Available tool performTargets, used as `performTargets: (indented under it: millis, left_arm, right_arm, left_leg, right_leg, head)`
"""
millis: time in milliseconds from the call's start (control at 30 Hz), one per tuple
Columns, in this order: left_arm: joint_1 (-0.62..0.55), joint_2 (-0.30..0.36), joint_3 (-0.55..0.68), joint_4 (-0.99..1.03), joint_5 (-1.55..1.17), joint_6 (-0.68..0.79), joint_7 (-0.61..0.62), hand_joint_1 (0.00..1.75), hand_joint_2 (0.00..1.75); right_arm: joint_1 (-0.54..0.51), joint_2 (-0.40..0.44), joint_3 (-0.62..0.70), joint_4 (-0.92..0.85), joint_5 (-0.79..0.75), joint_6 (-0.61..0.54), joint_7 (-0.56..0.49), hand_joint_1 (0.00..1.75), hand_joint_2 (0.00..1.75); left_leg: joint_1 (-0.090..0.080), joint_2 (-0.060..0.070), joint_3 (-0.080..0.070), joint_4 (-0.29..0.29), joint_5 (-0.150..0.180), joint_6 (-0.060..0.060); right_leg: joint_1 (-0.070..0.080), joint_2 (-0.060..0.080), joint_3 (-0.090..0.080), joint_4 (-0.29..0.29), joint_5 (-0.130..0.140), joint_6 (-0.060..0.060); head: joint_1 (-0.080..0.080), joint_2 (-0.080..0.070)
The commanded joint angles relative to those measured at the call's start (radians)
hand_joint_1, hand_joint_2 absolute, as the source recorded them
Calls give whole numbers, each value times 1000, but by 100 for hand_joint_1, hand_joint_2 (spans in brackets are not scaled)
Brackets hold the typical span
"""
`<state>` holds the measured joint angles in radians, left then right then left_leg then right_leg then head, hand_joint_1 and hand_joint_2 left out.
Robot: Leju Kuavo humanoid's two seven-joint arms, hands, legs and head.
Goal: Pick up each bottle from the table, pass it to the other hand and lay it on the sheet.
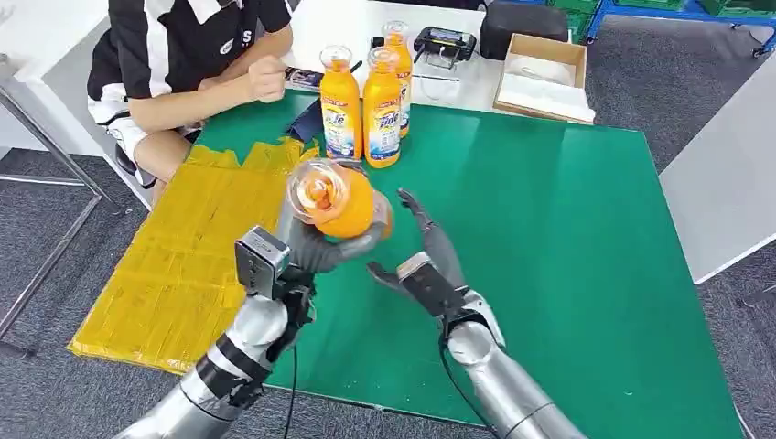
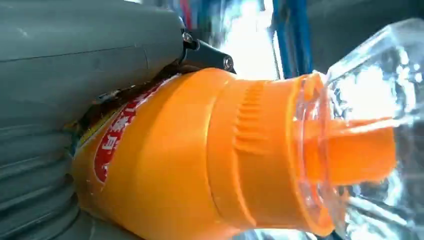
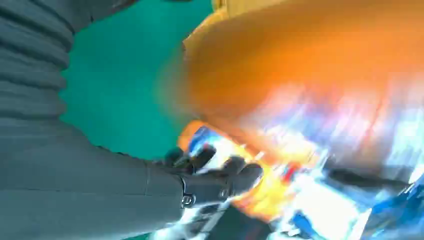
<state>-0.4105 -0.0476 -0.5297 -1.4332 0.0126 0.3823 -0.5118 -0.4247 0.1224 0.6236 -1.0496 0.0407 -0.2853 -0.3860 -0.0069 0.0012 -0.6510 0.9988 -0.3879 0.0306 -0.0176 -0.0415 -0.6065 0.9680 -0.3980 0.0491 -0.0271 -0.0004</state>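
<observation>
My left hand (image 1: 316, 245) grips an orange detergent bottle (image 1: 340, 201) and holds it in the air over the green mat, its clear cap (image 1: 316, 187) tilted toward the camera. The left wrist view shows that bottle (image 2: 190, 160) close up against the grey hand (image 2: 75, 75). My right hand (image 1: 428, 265) is open just right of the bottle, fingers spread and reaching up beside it. In the right wrist view the bottle (image 3: 310, 65) is a blur past the dark fingers (image 3: 220, 177). Three more orange bottles (image 1: 340, 105) stand at the mat's far edge. The yellow sheet (image 1: 192, 265) lies to the left.
A person (image 1: 183, 55) sits at the table's far left corner, a forearm resting near the sheet. The green mat (image 1: 567, 247) stretches to the right. A cardboard box (image 1: 544, 78) and a black device (image 1: 444, 44) sit behind it on the white table.
</observation>
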Motion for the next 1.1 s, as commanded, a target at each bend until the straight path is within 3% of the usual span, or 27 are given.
performTargets:
  millis: [33,133,167,233,267,400,433,733,867,1000,1033,1067,1100]
  left_arm:
    - [-201,124,180,339,-355,-27,119,175,175]
    - [-201,111,184,346,-361,-29,111,175,175]
    - [-232,145,115,395,-586,48,222,175,175]
    - [-299,168,49,511,-798,53,296,175,175]
    - [-373,178,-36,647,-1008,37,411,175,175]
    - [-507,92,-114,981,-1237,-27,514,175,175]
    - [-510,78,-107,1007,-1235,-44,520,175,175]
    - [-508,75,-106,1012,-1238,-39,523,175,175]
    - [-504,57,-96,1089,-1271,-155,625,175,175]
    - [-468,67,-14,1109,-1216,-158,633,175,175]
    - [-461,69,4,1107,-1200,-158,620,14,175]
    - [-445,74,42,1097,-1166,-141,590,0,175]
    - [-437,76,61,1091,-1148,-131,569,0,175]
  right_arm:
    - [158,-105,-245,-443,-43,89,92,0,0]
    - [163,-100,-245,-443,-42,91,94,0,0]
    - [173,-103,-252,-471,-31,90,81,0,0]
    - [203,-119,-270,-549,-19,92,83,0,0]
    - [223,-135,-283,-609,36,69,75,0,0]
    - [284,-140,-342,-775,118,56,75,0,0]
    - [295,-142,-348,-798,129,56,76,0,175]
    - [299,-137,-347,-795,132,56,76,0,175]
    - [326,-150,-367,-831,203,54,99,0,175]
    - [350,-151,-408,-831,219,70,139,0,175]
    - [355,-152,-413,-831,219,71,141,0,175]
    - [367,-152,-426,-831,225,70,148,0,175]
    - [374,-152,-433,-829,226,70,152,0,175]
  left_leg:
    - [1,-2,5,1,-1,-3]
    - [0,-2,4,0,-1,-2]
    - [1,0,3,0,0,-1]
    - [0,-3,3,0,-1,-2]
    - [1,-3,3,0,0,-1]
    - [0,-10,5,1,0,-2]
    - [0,-8,4,1,0,-2]
    - [0,1,5,1,-2,-2]
    - [1,1,6,2,-3,-2]
    - [0,3,6,0,-2,-2]
    - [0,3,4,0,-1,-1]
    - [1,3,8,1,-3,-2]
    - [0,3,6,0,-2,-2]
  right_leg:
    - [0,0,5,1,-3,-3]
    - [0,0,4,0,-2,-2]
    - [0,1,2,0,-1,-1]
    - [0,-1,4,1,-2,-2]
    - [0,-2,3,1,-2,-1]
    - [-1,-7,6,2,-4,-2]
    - [-1,-5,5,2,-3,-2]
    - [0,3,4,1,-2,-1]
    - [0,3,6,1,-3,-2]
    - [0,5,5,0,-2,-2]
    - [0,4,3,0,0,-1]
    - [0,5,7,0,-2,-2]
    - [0,5,6,0,-2,-2]
  head:
    - [0,0]
    - [0,0]
    - [0,0]
    - [0,0]
    - [0,0]
    - [0,0]
    - [0,0]
    - [0,0]
    - [0,0]
    - [0,0]
    - [0,0]
    - [0,0]
    - [0,0]
